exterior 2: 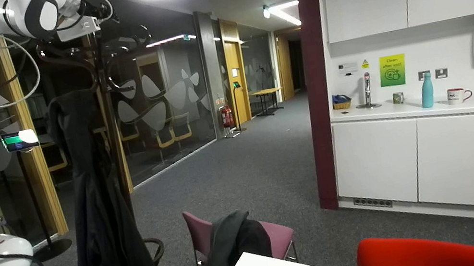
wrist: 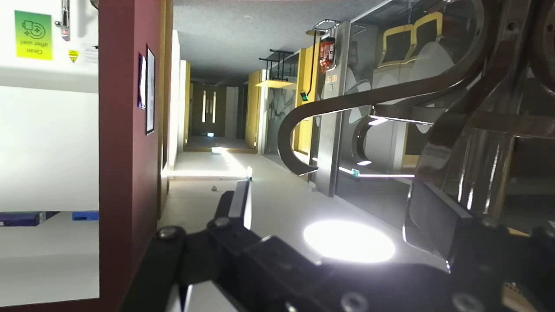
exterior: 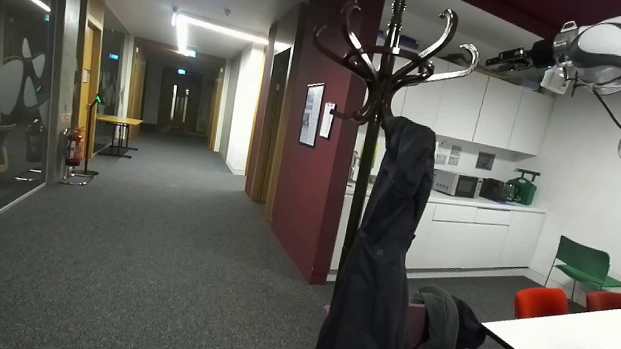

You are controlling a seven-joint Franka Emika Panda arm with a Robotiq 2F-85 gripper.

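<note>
Black metal gripper (wrist: pixel 334 201) spreads empty jaws near glossy brown curved-hook coat stand (exterior: pixel 382 88). Yellow-green paper sign (exterior 2: pixel 392 70) reads "Clean after use!" Grey carpet (exterior: pixel 171 240), white cupboards (exterior: pixel 498 113).

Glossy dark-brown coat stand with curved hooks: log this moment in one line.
fingers: open, nothing held; nearest: coat stand; hanging on it: long black fabric coat

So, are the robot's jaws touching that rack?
Apart: in an exterior view, a narrow gap shows between the open jaws and the rack.

Coat (exterior: pixel 378 258) on stand (exterior: pixel 364 170), tool (wrist: pixel 338 199) near its hooks (wrist: pixel 377 97) (jacket (exterior 2: pixel 228 246) over chair (exterior 2: pixel 281 237))
</note>
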